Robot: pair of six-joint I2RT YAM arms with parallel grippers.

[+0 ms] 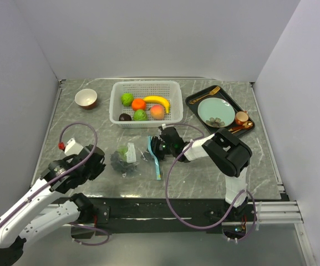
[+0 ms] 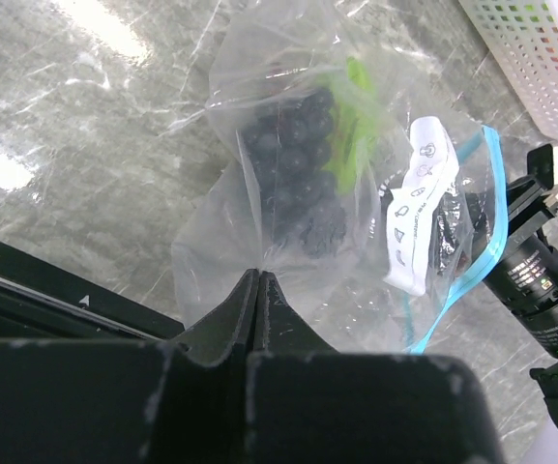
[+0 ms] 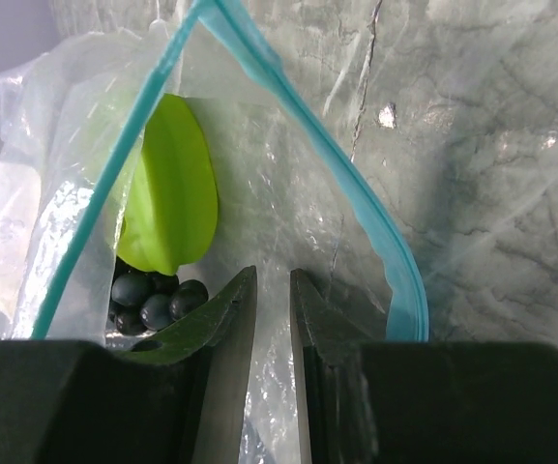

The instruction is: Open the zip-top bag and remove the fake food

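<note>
The clear zip-top bag [image 1: 131, 158] lies at the table's front middle, its teal zip strip [image 1: 155, 158] facing right and its mouth open. Dark purple grapes [image 2: 298, 184] with a green leaf [image 2: 356, 126] are inside. My left gripper [image 2: 259, 274] is shut, pinching the bag's closed bottom edge; it shows in the top view [image 1: 111, 162]. My right gripper [image 3: 274, 275] reaches into the bag's mouth with its fingers a narrow gap apart, holding nothing. The grapes [image 3: 153, 295] sit just left of its left finger, and the zip strip [image 3: 356, 184] loops around it. In the top view the right gripper [image 1: 155, 147] is at the zip.
A white perforated basket [image 1: 173, 88] behind the bag holds an orange [image 1: 138, 103], a banana [image 1: 157, 100], a peach [image 1: 157, 112], two green fruits and a dark piece. A small bowl [image 1: 86, 98] sits back left. A black tray [image 1: 194, 107] with a pale-green plate [image 1: 215, 111] sits back right.
</note>
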